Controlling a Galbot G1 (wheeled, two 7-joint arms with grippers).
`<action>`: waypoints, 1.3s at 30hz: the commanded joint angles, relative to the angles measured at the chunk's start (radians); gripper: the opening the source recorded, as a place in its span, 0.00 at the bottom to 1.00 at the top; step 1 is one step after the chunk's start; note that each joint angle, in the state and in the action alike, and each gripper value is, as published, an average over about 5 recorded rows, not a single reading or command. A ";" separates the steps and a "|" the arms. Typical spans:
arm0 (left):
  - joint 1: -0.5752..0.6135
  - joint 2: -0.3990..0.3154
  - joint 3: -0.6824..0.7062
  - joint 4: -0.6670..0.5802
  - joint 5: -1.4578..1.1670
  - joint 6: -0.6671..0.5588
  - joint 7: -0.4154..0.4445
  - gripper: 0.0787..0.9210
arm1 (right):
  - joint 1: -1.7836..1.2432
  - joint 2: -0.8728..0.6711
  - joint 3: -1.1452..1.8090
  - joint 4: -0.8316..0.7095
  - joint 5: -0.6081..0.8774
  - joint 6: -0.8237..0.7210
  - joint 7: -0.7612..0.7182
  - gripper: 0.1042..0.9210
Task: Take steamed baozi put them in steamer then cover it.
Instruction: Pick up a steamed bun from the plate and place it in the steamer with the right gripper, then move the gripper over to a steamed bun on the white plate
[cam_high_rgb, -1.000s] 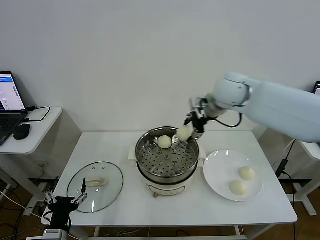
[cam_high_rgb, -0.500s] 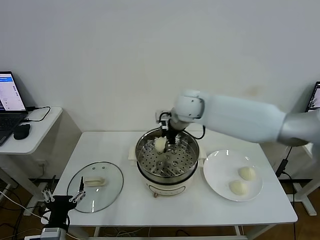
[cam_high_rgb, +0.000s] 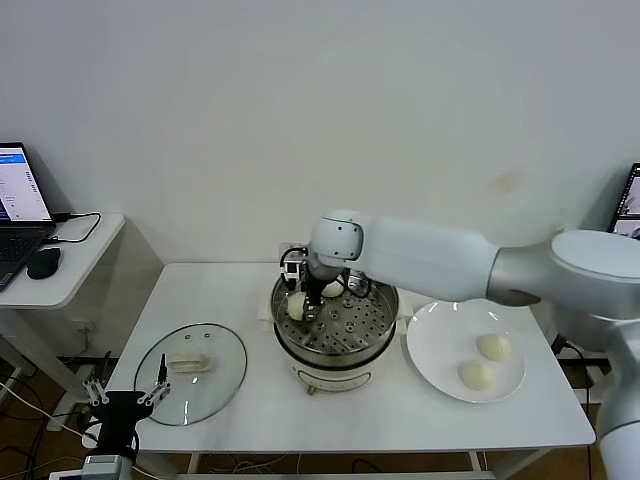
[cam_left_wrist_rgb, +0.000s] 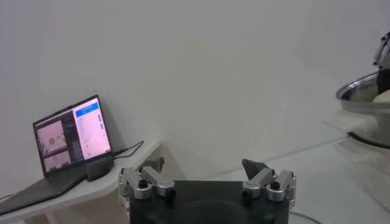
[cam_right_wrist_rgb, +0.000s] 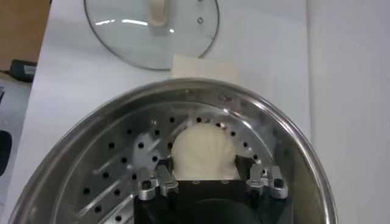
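The steamer (cam_high_rgb: 336, 358) stands mid-table, its perforated tray (cam_right_wrist_rgb: 116, 176) bare on one side. My right gripper (cam_high_rgb: 299, 303) reaches into its left side. There a baozi (cam_right_wrist_rgb: 202, 149) rests on the tray between the gripper's (cam_right_wrist_rgb: 205, 163) open fingers, which stand close at its sides. A second baozi (cam_high_rgb: 334, 290) lies farther back in the steamer. Two more (cam_high_rgb: 493, 346) (cam_high_rgb: 476, 375) sit on the white plate. The glass cover (cam_high_rgb: 215, 375) lies flat at the table's left. My left gripper (cam_high_rgb: 128, 397) hangs open and idle near the table's front-left corner.
The white plate (cam_high_rgb: 435, 350) sits right of the steamer. On a side table (cam_high_rgb: 70, 270) at far left are a laptop (cam_high_rgb: 18, 200) and a mouse (cam_high_rgb: 44, 262). The right arm spans the steamer's back from the right. The steamer's rim (cam_left_wrist_rgb: 365, 97) shows in the left wrist view.
My right gripper carried the baozi leftward across the steamer, lowered it onto the tray's left side, and its fingers widened. The left arm stayed put.
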 joint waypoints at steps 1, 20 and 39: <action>0.000 0.000 0.001 0.000 0.001 -0.001 0.000 0.88 | -0.004 0.019 0.009 -0.028 -0.016 -0.008 -0.014 0.79; -0.015 0.020 0.023 -0.005 0.004 0.005 0.004 0.88 | 0.326 -0.617 -0.065 0.372 -0.210 0.236 -0.397 0.88; -0.003 0.014 0.038 0.005 0.023 0.007 0.006 0.88 | -0.298 -0.964 0.346 0.373 -0.622 0.476 -0.459 0.88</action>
